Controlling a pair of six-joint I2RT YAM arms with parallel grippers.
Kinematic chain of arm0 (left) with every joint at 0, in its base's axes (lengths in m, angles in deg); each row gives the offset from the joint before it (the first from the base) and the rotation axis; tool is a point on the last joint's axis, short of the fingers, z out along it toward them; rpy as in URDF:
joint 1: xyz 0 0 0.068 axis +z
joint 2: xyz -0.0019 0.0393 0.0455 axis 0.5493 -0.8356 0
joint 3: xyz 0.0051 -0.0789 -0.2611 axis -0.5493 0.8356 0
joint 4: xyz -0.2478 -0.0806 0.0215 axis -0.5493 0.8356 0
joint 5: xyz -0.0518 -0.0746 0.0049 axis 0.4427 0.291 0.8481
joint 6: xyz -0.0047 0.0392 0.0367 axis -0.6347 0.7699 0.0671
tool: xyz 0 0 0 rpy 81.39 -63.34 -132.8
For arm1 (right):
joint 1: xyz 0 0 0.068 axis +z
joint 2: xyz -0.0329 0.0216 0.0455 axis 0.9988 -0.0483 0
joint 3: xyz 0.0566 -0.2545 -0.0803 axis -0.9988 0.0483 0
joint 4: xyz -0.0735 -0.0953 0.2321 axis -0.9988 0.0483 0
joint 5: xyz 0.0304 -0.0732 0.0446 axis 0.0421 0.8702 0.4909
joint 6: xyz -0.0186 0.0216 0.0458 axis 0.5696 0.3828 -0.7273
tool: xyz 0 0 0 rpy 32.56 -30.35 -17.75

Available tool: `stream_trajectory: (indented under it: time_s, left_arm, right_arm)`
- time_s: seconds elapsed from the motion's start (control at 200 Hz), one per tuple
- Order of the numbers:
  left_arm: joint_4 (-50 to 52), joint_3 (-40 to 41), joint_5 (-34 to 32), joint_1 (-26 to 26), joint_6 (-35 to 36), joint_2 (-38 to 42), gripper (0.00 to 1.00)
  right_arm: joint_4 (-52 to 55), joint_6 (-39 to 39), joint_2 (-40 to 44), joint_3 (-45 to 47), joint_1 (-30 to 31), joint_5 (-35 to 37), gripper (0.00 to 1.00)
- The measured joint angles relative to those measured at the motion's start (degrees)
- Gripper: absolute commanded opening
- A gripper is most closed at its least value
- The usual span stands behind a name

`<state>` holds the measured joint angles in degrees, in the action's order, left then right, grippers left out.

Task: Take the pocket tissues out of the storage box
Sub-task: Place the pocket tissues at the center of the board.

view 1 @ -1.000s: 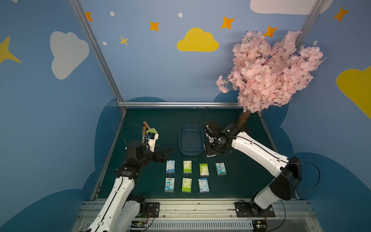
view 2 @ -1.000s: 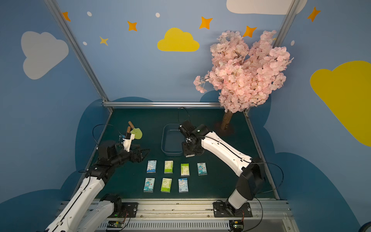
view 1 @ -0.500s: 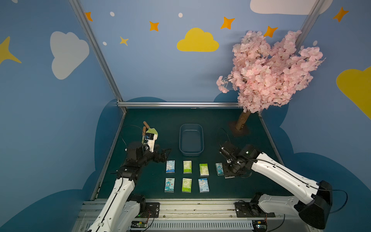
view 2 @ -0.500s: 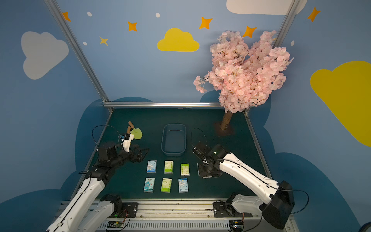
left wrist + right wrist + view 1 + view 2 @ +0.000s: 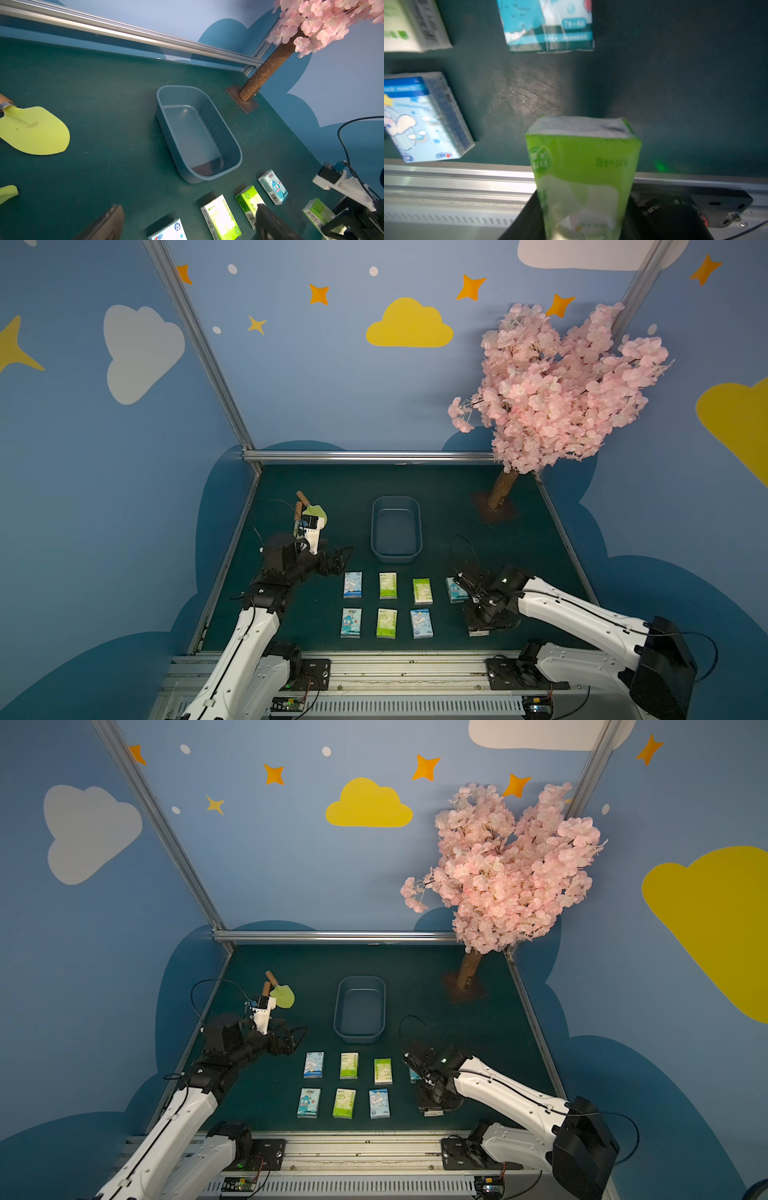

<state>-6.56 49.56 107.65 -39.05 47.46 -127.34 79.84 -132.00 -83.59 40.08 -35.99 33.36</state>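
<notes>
The storage box (image 5: 395,558) stands empty in the middle of the counter (image 5: 478,539). Seven tissue packs (image 5: 386,623) lie flat in two rows between it and the front edge. The right claw (image 5: 480,624) grips an eighth, a green pack (image 5: 581,166), just above the counter at the right end of the front row. The left claw (image 5: 340,560) hangs wide open between the left edge and the back row.

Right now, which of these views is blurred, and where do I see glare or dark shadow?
Right wrist view: the green pack is soft, being very near the lens, and the metal rail glares white. Left wrist view: the storage box is sharp, with a small highlight on its floor. In both top views the table is dim against the brighter walls.
</notes>
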Motion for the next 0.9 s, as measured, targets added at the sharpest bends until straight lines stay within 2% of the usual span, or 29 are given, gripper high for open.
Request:
stream_trajectory:
  time_s: [0.601,0.766,0.901]
  left_arm:
    - [0.0,0.0,-0.4,0.0,0.0,-0.3,1.0]
    - [0.0,0.0,-0.4,0.0,0.0,-0.3,1.0]
    - [0.0,0.0,-0.4,0.0,0.0,-0.3,1.0]
  right_arm:
    - [-11.3,-0.2,-7.1,3.6,0.7,-2.8,0.49]
    - [-12.2,-1.0,-8.9,4.3,0.7,-3.0,0.54]
    - [-12.5,-1.6,-9.0,4.4,0.7,-3.1,0.63]
